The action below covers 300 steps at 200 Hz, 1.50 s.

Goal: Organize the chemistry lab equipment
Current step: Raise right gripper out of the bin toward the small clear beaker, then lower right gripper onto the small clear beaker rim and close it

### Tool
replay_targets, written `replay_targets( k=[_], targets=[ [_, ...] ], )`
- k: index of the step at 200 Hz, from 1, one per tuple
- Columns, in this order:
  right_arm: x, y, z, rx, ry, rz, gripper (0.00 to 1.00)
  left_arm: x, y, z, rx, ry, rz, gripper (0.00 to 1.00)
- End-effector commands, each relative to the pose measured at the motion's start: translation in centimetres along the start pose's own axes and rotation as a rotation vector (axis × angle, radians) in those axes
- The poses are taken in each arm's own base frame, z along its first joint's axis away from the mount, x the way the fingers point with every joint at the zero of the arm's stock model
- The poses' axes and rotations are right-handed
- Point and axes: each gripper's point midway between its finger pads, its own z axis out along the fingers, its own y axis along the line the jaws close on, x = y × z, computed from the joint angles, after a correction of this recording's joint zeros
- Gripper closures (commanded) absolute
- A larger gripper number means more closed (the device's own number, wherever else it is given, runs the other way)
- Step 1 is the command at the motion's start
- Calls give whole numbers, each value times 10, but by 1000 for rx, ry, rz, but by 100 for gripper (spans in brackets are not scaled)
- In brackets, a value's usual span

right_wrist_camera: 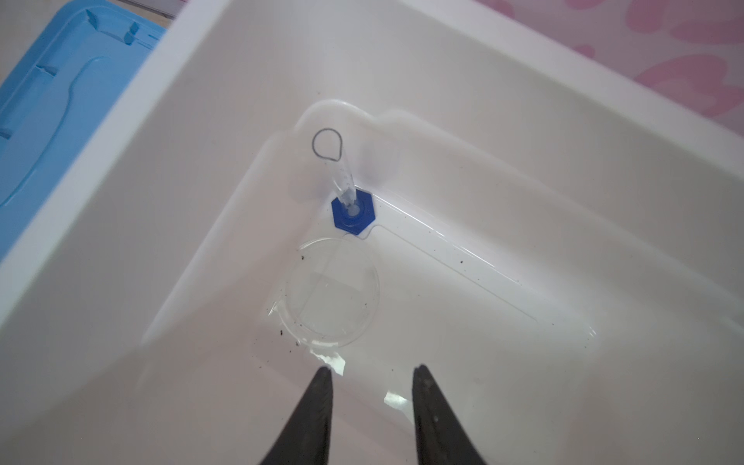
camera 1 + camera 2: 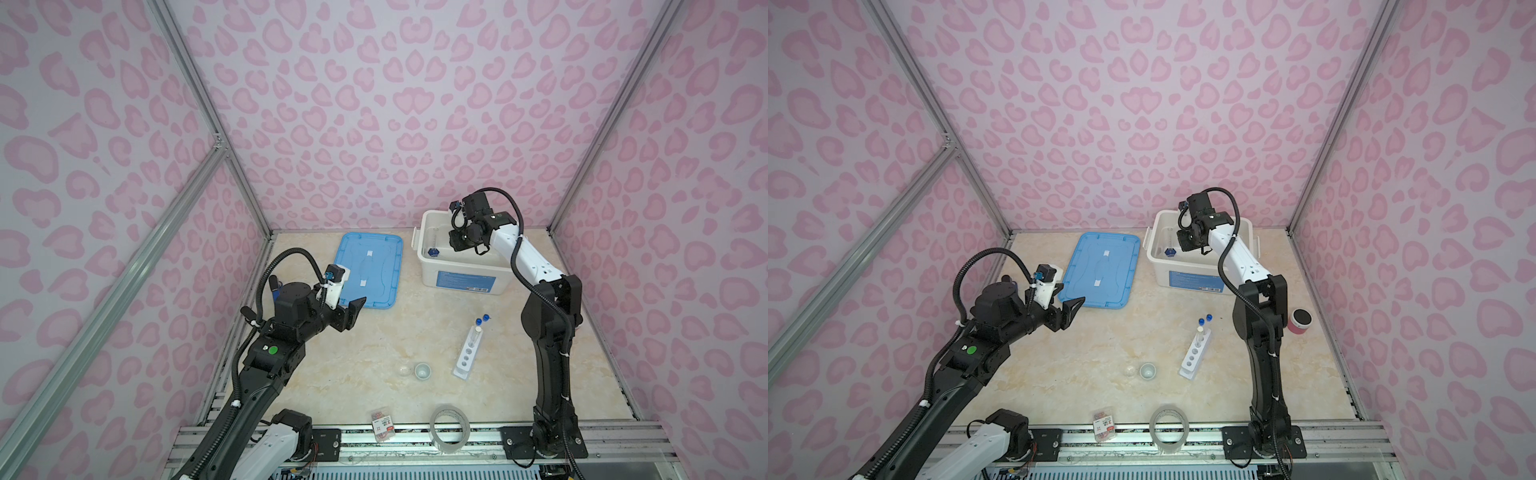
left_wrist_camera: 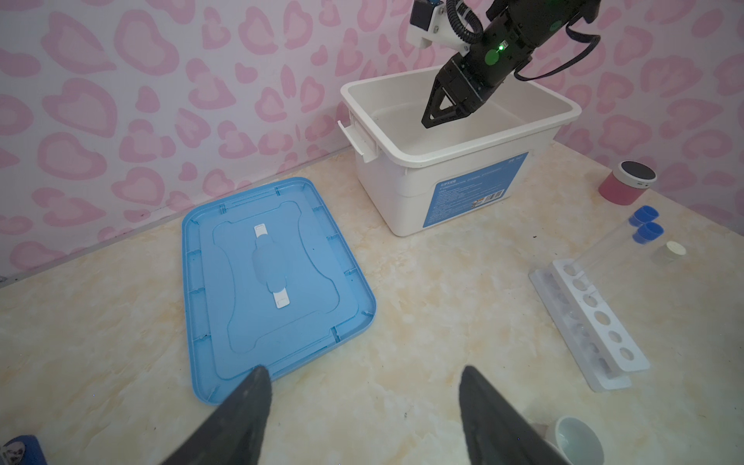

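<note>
The right claw (image 1: 372,370) is hidden in both top views under its own wrist, down inside the white bin (image 2: 432,274) at the upper right of centre. Only its wrist view shows the two dark fingers, parted a modest way with nothing between them, above the bin floor. The clear petri dish (image 1: 332,292) is hard to make out even there: a faint round outline lying flat on the bin floor, just short of the fingertips. Just beyond it the small blue-based cylinder (image 1: 353,213) stands near a bin corner, a clear tube on a blue hexagonal foot.

The left claw (image 3: 362,370) hangs wide and empty over the bench (image 2: 332,353), left of centre, near the closest corner of the blue lid (image 2: 370,270). Its fingers are cut off by the edge of its wrist view.

One white six-hole rack (image 2: 467,353) lies right of lower centre. At its far end sit two blue-capped test tubes (image 2: 482,319), whose clear walls nearly vanish so that mostly the caps show. A third tube (image 3: 674,249) beside them seems to carry a pale cap.

One small white cup (image 2: 422,370) and one tiny glass dish (image 2: 404,370), barely a faint ring, sit side by side at lower centre, apart from the rack.

One clear tape roll (image 2: 449,428) and one small packet (image 2: 383,424) lie at the bench's bottom edge. One red jar (image 2: 1300,322) with a dark lid shows right of the right arm.
</note>
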Motion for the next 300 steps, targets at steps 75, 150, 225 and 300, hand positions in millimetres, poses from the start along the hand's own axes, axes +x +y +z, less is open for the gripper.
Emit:
replay_targets(
  k=[75, 150, 225, 300],
  targets=[
    [39, 61, -130, 62, -38, -214, 61, -8, -13, -1, 75, -48, 42, 24],
    [146, 165, -128, -199, 101, -340, 60, -1, -15, 3, 90, -46, 35, 24],
    [220, 241, -81, -321, 293, -408, 59, -1, -14, 0, 79, -57, 36, 24],
    [259, 272, -53, -380, 393, -448, 58, -2, -13, -4, 68, -67, 38, 24]
  ],
)
